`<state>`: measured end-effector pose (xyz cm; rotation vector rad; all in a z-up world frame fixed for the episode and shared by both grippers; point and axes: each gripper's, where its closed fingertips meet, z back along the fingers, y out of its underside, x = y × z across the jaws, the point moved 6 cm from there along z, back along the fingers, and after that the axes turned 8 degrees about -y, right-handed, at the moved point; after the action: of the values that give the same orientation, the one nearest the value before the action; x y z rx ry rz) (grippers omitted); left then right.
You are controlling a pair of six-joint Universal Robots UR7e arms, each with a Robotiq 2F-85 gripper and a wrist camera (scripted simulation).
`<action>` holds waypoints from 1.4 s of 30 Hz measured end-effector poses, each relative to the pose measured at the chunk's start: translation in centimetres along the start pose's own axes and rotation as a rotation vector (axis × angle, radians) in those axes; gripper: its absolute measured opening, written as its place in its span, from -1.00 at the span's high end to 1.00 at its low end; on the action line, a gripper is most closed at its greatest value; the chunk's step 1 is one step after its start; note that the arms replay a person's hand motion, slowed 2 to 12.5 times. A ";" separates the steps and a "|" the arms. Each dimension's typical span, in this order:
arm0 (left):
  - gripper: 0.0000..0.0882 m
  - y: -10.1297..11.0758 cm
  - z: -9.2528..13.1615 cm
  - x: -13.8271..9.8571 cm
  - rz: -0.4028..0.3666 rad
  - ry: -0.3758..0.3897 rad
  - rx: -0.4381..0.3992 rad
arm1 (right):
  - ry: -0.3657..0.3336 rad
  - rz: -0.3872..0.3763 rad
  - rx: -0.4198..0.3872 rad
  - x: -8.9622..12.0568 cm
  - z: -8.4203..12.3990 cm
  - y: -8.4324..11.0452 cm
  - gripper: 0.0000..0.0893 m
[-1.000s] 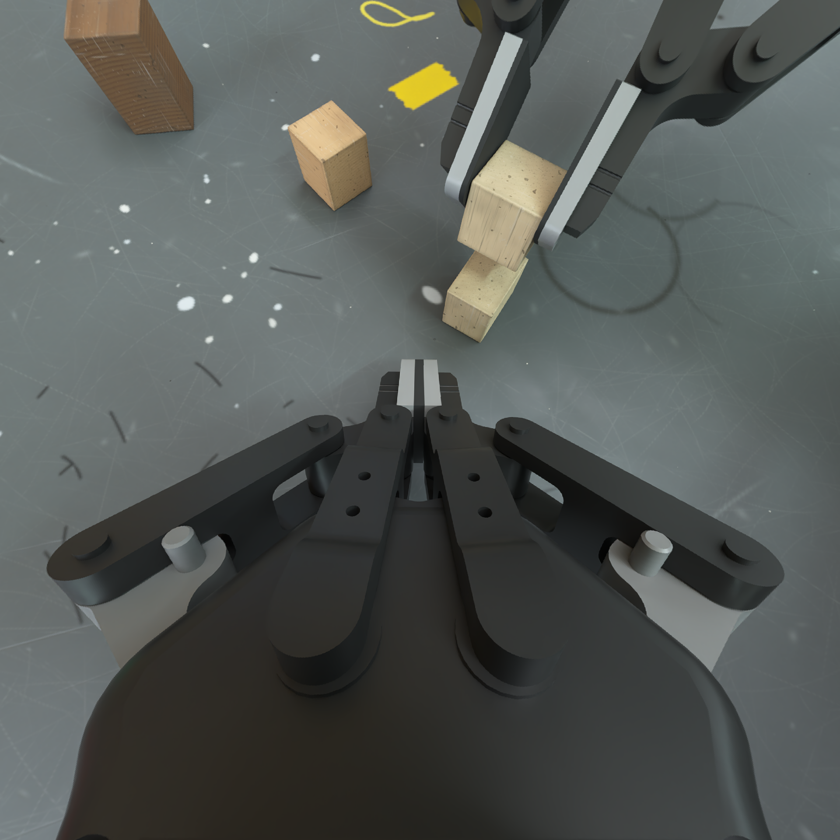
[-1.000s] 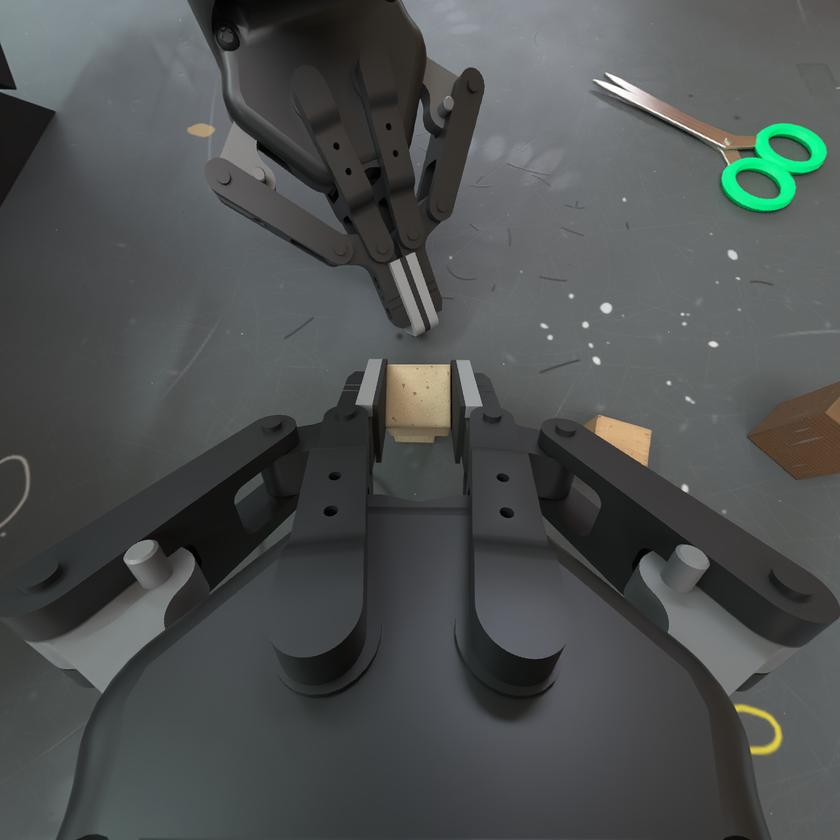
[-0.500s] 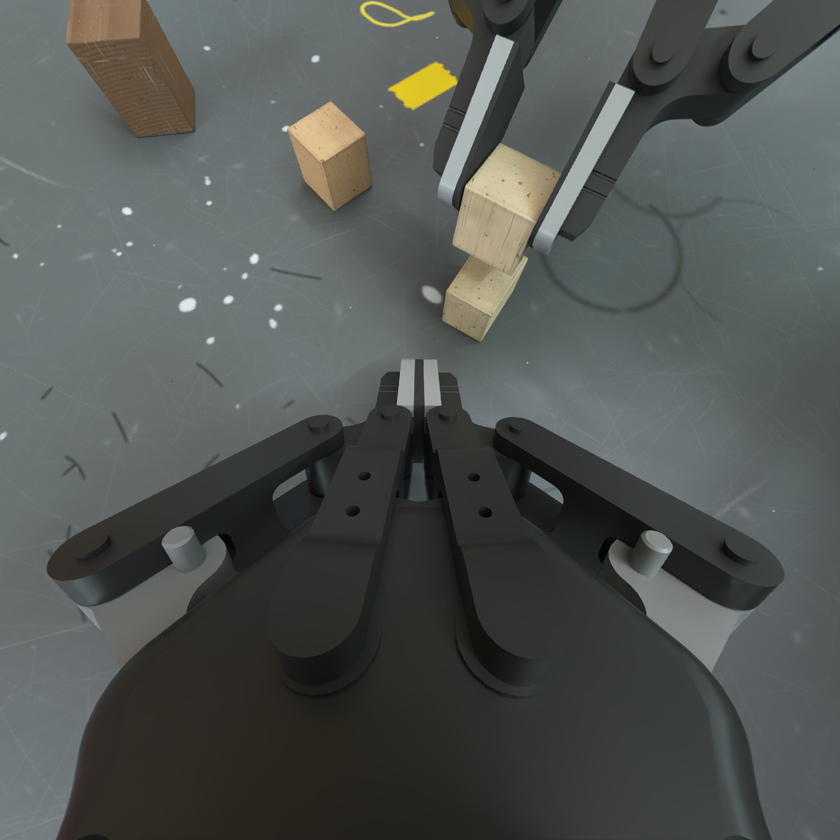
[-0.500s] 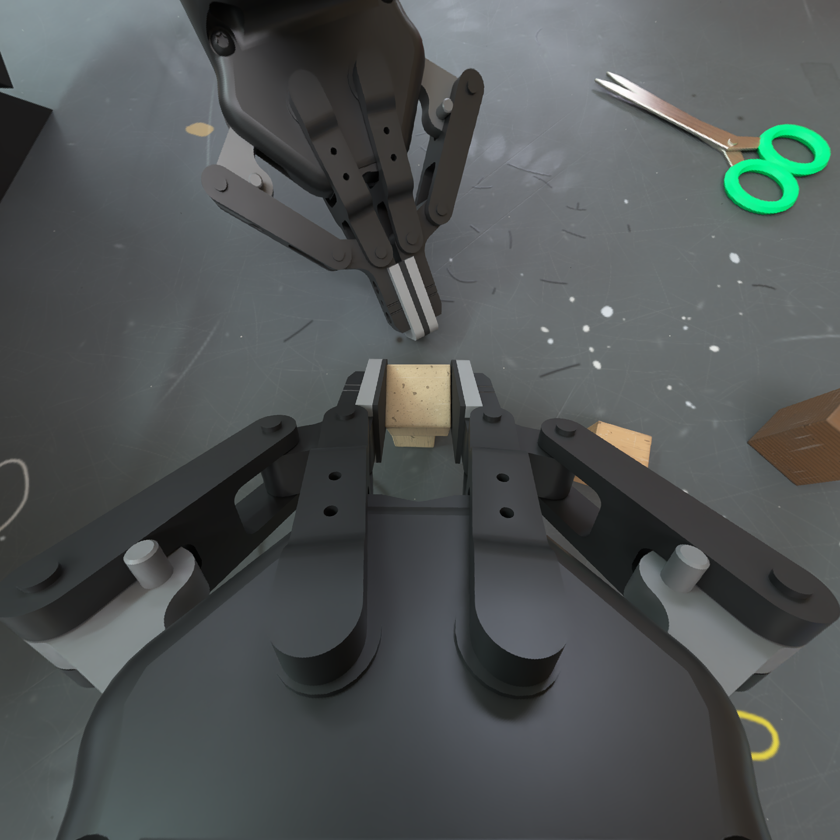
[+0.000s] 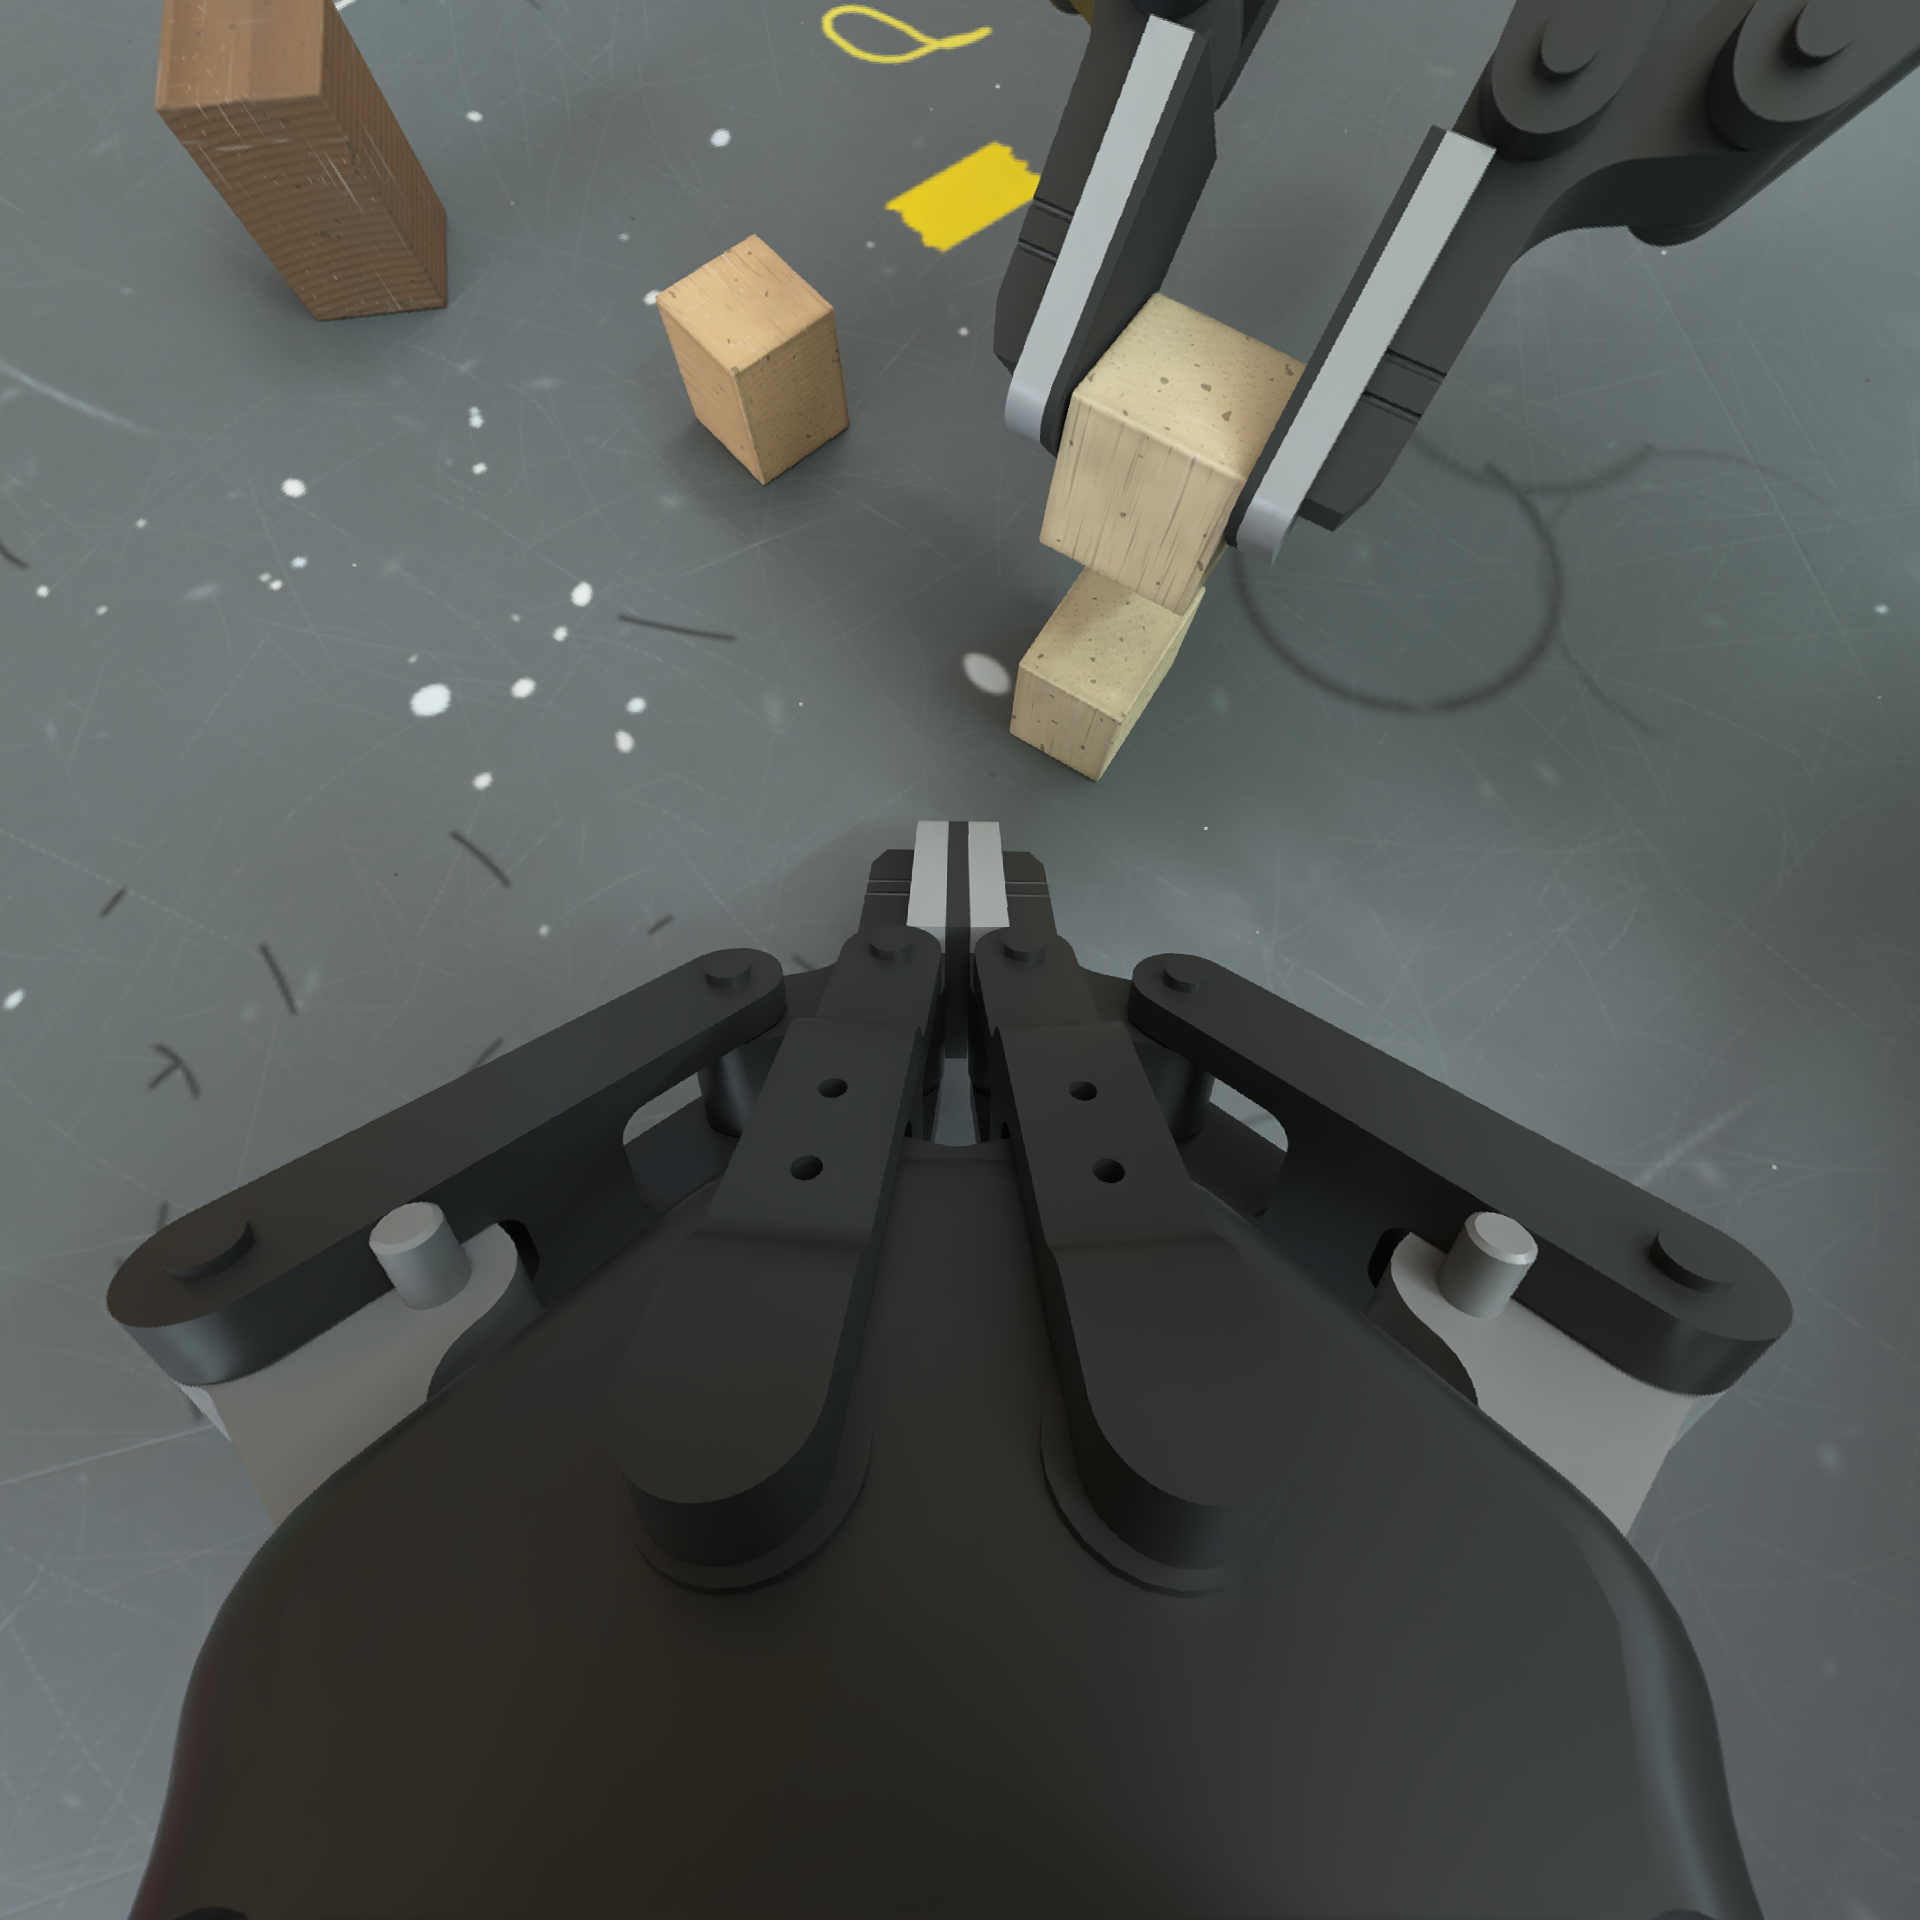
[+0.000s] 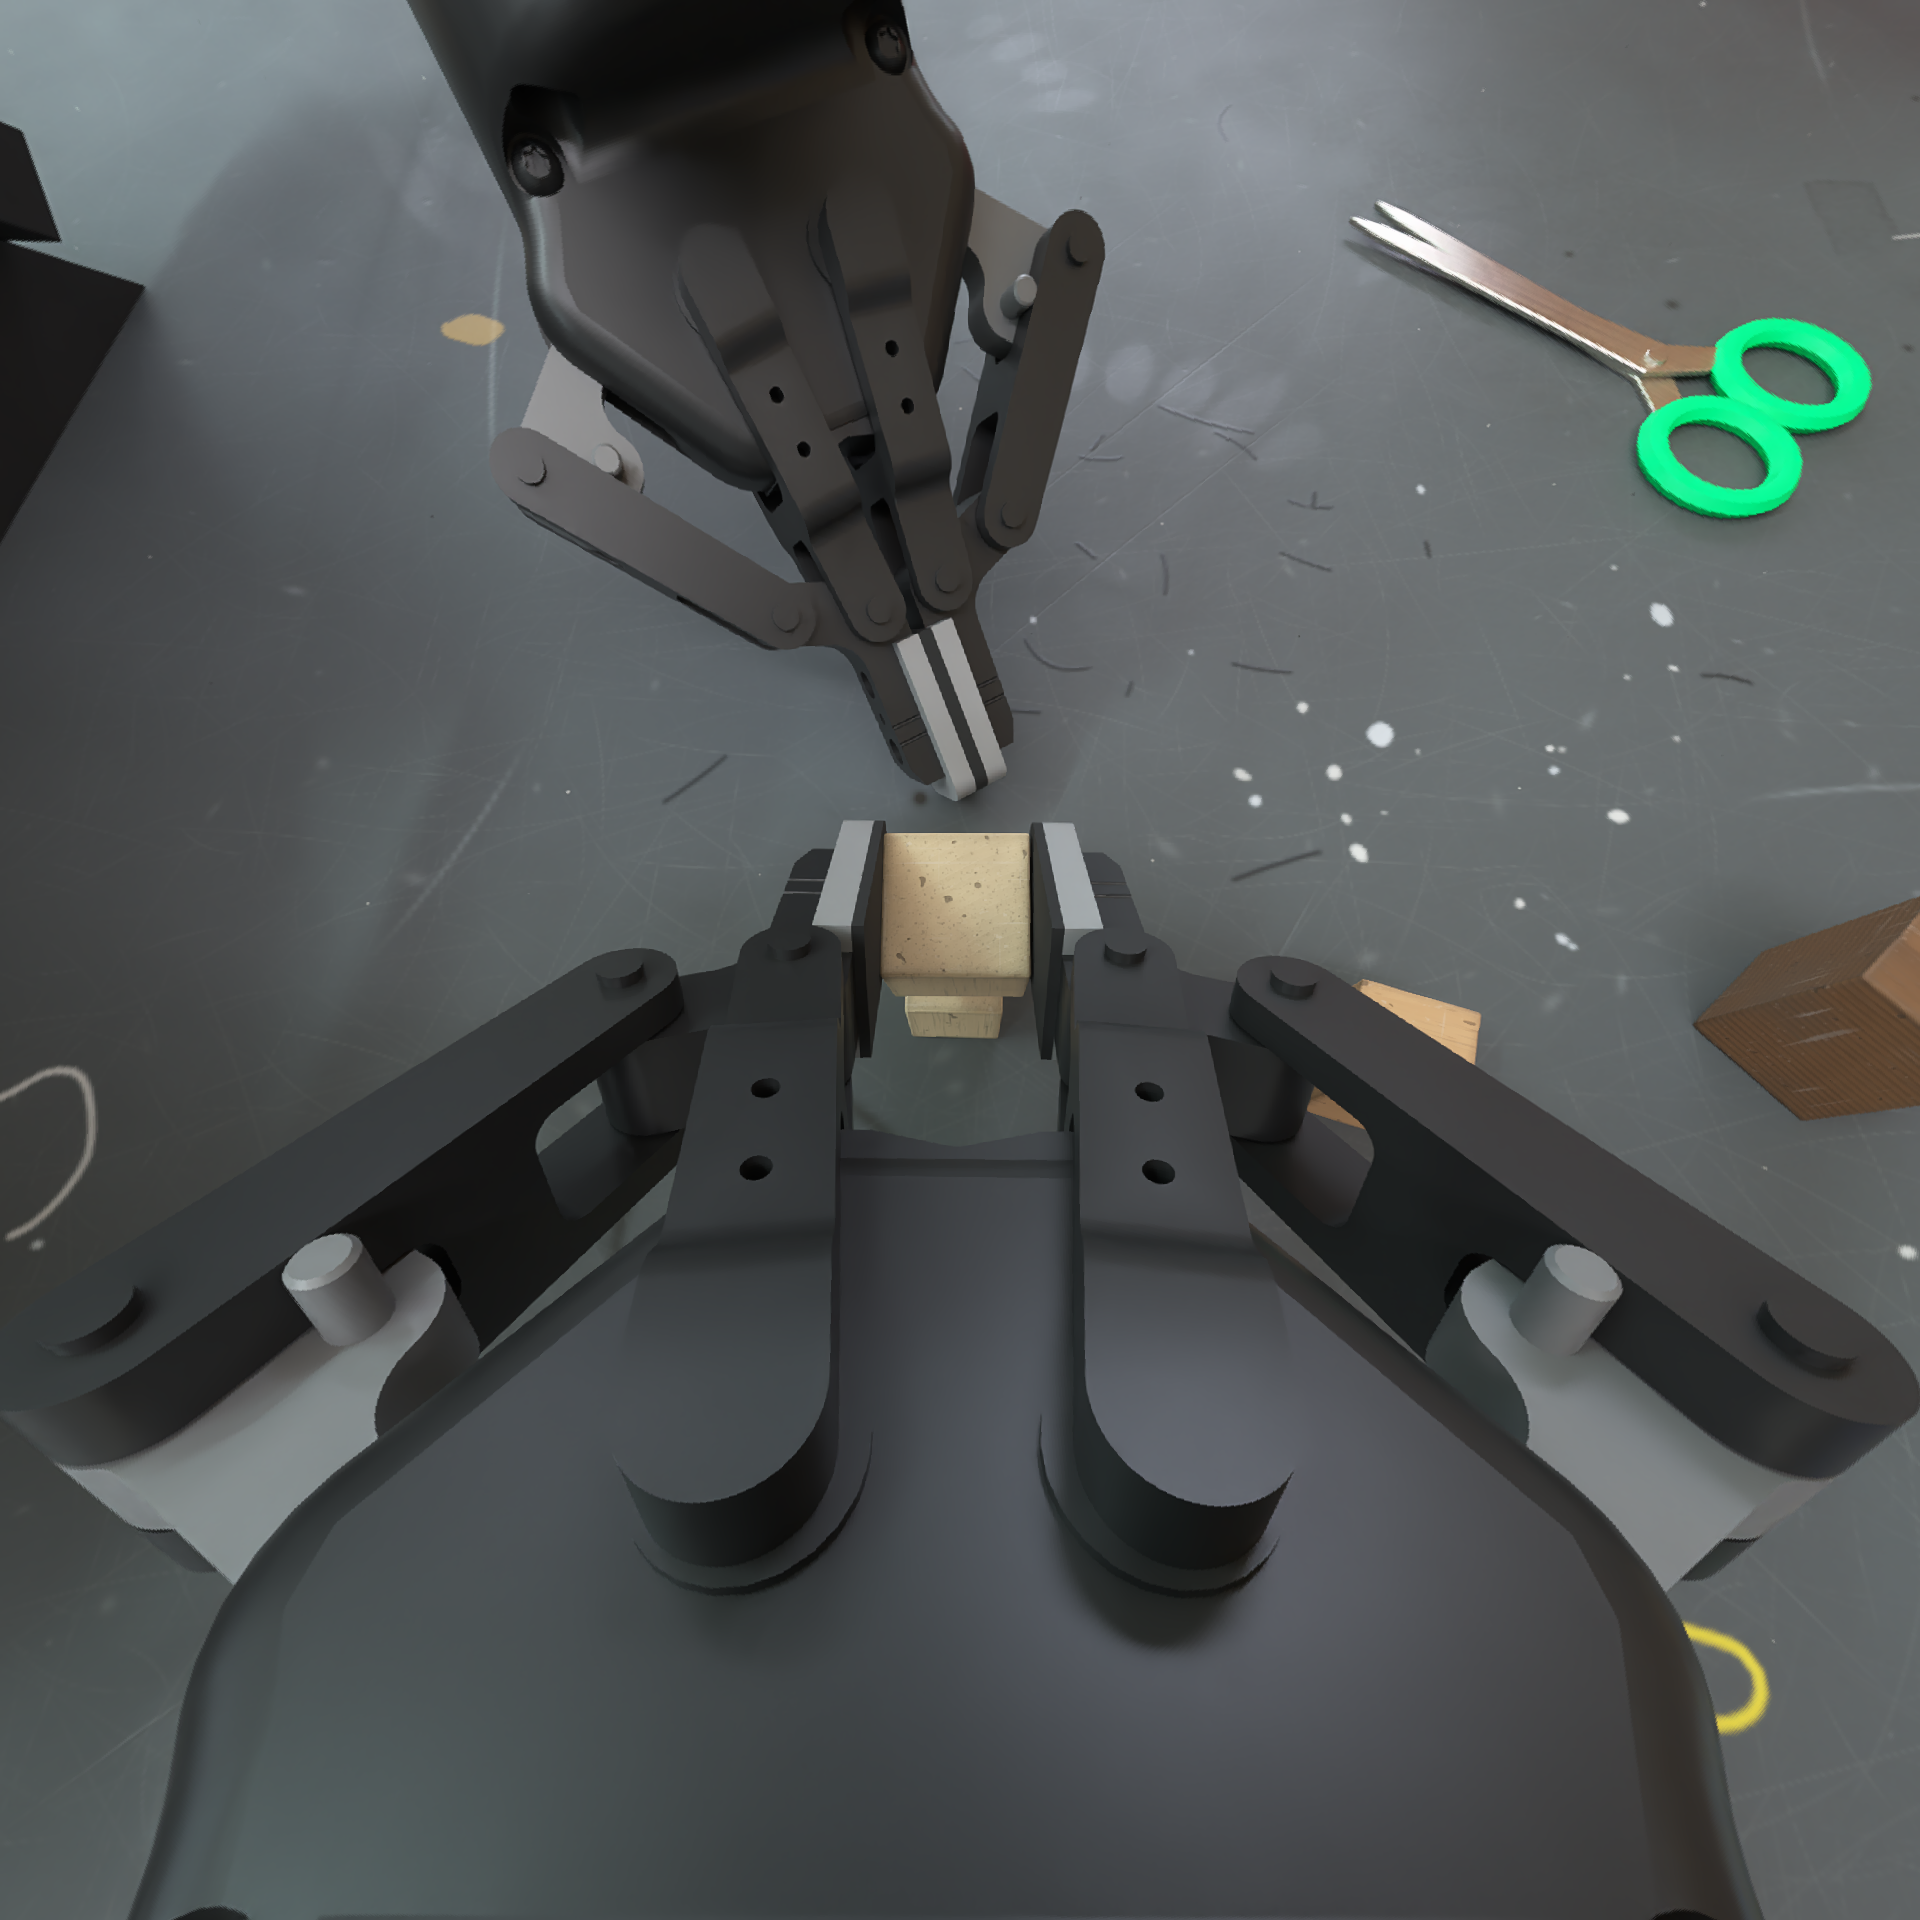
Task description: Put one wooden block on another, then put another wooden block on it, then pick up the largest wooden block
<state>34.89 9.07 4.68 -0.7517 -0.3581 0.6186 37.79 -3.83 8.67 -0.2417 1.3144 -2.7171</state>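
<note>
My right gripper (image 6: 956, 883) is shut on a pale wooden cube (image 6: 956, 914), also seen in the left wrist view (image 5: 1153, 457). It holds the cube just over a smaller pale block (image 5: 1091, 675) standing on the table; whether they touch I cannot tell. That lower block peeks out under the cube in the right wrist view (image 6: 954, 1016). My left gripper (image 5: 956, 873) is shut and empty, low over the table just short of the stack. A tan block (image 5: 758, 353) stands to the left. The largest block, dark brown (image 5: 301, 156), stands at the far left.
Green-handled scissors (image 6: 1662, 384) lie on the grey table at the right wrist view's upper right. A black box edge (image 6: 42, 343) shows at its left. A yellow tape strip (image 5: 966, 197) and a yellow scribble (image 5: 894, 36) mark the table beyond the blocks.
My right gripper has risen slightly with the pale cube, opening a little more gap over the lower block. My left gripper has stayed where it was, shut.
</note>
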 end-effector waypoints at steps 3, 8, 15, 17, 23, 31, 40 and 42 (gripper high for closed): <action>1.00 0.0 0.0 0.0 -0.001 -0.001 0.000 | 0.000 0.005 0.009 0.1 0.0 0.0 0.46; 1.00 0.0 0.0 0.0 -0.008 -0.005 -0.001 | 0.002 0.011 0.023 0.2 -0.1 -0.1 0.46; 1.00 0.0 0.0 -0.1 -0.017 -0.012 -0.003 | 0.007 0.011 0.045 0.2 -0.2 -0.1 0.46; 1.00 0.0 0.0 -0.1 -0.019 -0.014 -0.003 | 0.007 0.007 0.049 0.2 -0.2 -0.1 0.46; 1.00 0.0 -0.1 -0.1 -0.020 -0.014 -0.004 | 0.012 -0.008 0.055 0.1 -0.4 0.0 0.46; 1.00 0.0 -0.1 0.0 -0.016 -0.011 -0.004 | 0.012 -0.007 0.051 0.1 -0.6 -0.1 0.46; 1.00 0.0 -0.1 0.0 -0.017 -0.013 -0.004 | 0.017 -0.004 0.061 0.1 -0.9 0.0 0.46; 1.00 0.0 -0.1 0.0 -0.018 -0.014 -0.004 | 0.017 -0.004 0.064 0.1 -0.9 0.0 0.46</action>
<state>34.89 8.98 4.68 -0.7475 -0.3785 0.6062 37.48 -3.15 8.11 -0.2160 1.2305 -2.7646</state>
